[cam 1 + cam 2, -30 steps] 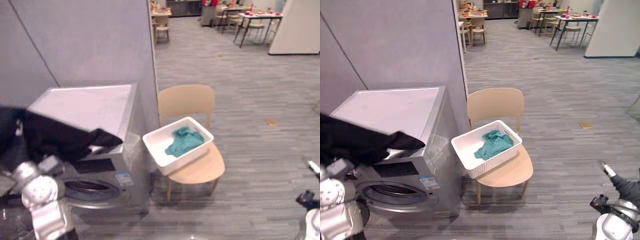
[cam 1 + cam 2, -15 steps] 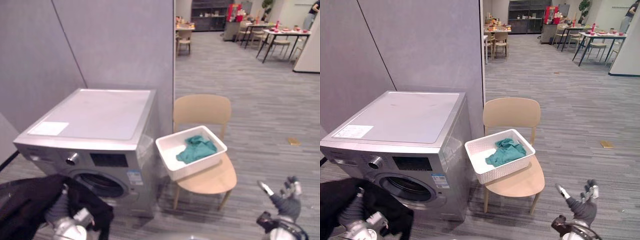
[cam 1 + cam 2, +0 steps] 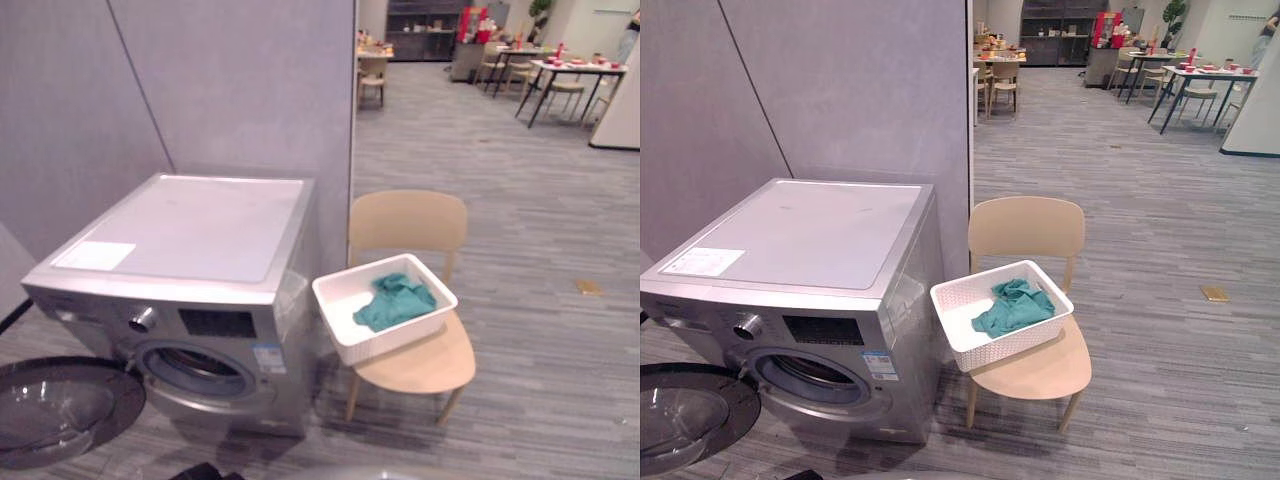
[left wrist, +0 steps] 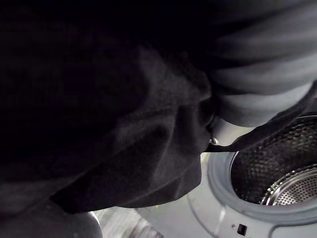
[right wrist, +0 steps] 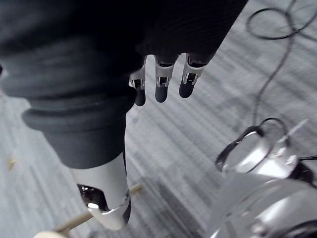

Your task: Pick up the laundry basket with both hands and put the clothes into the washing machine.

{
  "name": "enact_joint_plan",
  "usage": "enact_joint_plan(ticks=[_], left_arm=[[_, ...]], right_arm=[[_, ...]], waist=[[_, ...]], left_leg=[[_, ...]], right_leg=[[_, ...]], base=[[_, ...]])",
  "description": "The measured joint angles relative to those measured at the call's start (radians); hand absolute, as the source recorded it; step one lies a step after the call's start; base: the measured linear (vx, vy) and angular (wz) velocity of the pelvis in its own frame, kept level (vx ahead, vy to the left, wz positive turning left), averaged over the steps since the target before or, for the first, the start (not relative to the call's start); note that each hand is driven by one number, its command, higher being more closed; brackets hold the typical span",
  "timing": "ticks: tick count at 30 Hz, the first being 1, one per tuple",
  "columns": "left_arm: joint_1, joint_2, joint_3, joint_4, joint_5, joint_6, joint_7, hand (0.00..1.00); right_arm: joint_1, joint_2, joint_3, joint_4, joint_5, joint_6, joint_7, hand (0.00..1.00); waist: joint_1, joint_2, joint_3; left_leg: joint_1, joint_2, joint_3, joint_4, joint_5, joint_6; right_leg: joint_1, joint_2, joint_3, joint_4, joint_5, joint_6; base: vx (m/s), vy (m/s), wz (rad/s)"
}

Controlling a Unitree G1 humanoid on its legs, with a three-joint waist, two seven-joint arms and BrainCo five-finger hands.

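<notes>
Big silver machine (image 3: pixel 810 290) on the left, and its glass door (image 3: pixel 685 415) hangs wide open on the near side, so our way in looks clear. Just right of it the chair (image 3: pixel 1028 228) carries the basket (image 3: pixel 952 332), teal garment (image 3: pixel 1012 306) inside. The black cloth (image 4: pixel 124 129) drapes right beside the drum (image 4: pixel 277 168) mouth, covering our left hand (image 4: pixel 262 69); whether it grips, we cannot tell. Right hand (image 5: pixel 162 82) hangs relaxed over the floor, holding nothing. We'd say carry the cloth well past the rim and push deep, so no tail catches the seal.
</notes>
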Motion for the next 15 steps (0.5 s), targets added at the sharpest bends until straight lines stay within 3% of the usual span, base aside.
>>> enact_joint_plan(ticks=[2,10,15], left_arm=[[-0.015,0.013,0.006,0.038,0.001,0.0,-0.017,1.0],[-0.065,0.042,-0.011,0.099,0.036,-0.008,-0.041,1.0],[-0.076,0.066,-0.046,0.077,0.034,-0.014,-0.041,1.0]], right_arm=[[-0.03,-0.001,-0.025,0.055,-0.006,0.018,0.002,0.0],[-0.129,-0.018,-0.039,0.098,-0.039,0.019,0.024,0.0],[-0.148,-0.022,0.045,0.098,-0.077,0.018,0.042,0.0]], waist=[[-0.002,-0.002,0.004],[0.0,-0.01,0.055],[0.001,-0.037,0.104]], left_leg=[[0.018,0.002,0.003,-0.008,0.003,0.003],[0.055,0.0,0.005,-0.004,0.003,0.003],[0.002,-0.019,-0.069,0.077,-0.015,0.001]], right_leg=[[0.012,0.005,0.008,-0.009,0.0,0.0],[0.038,0.009,0.024,-0.006,-0.004,-0.003],[0.03,-0.017,-0.052,0.077,-0.06,-0.009]], base=[[0.09,-0.029,-0.17],[0.01,-0.017,-0.02],[-0.08,-0.05,0.46]])
